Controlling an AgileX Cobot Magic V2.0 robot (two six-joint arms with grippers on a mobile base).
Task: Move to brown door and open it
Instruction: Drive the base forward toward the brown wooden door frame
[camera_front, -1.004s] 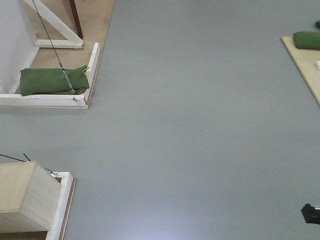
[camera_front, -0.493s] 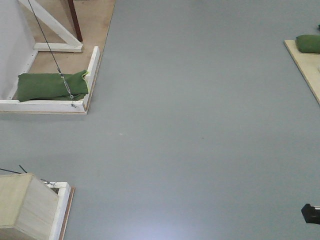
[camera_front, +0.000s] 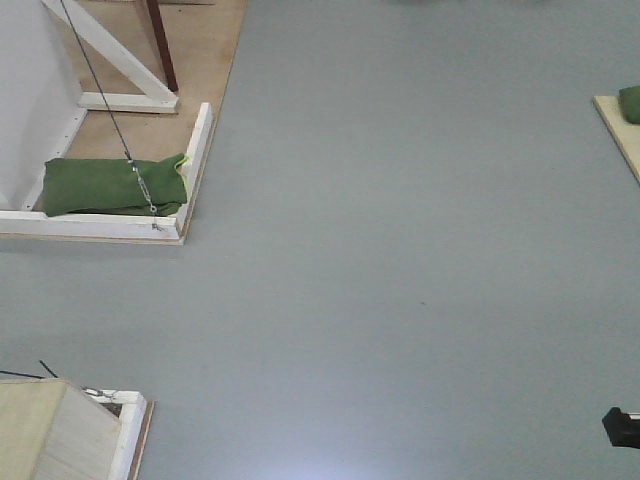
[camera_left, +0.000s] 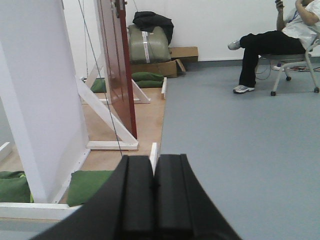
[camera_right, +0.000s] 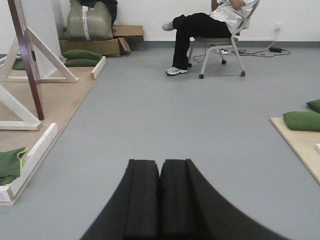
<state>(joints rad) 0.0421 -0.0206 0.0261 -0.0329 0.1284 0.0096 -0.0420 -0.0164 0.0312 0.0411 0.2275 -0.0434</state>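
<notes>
Grey floor (camera_front: 400, 250); green sandbag (camera_front: 110, 186) lower in view than before. Brown door (camera_left: 116, 65) edge-on, top cut off. Left gripper (camera_left: 152, 185) and right gripper (camera_right: 160, 190) closed, empty.

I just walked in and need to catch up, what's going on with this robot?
The robot is out on the grey floor, not yet at the door, which stands ahead to its left in a white frame. Left jaws and right jaws are both shut, holding nothing. A person sits at the back.

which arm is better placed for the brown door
Left, probably: the brown door stands nearer in the left wrist view; in the right wrist view it sits at the far left edge.
</notes>
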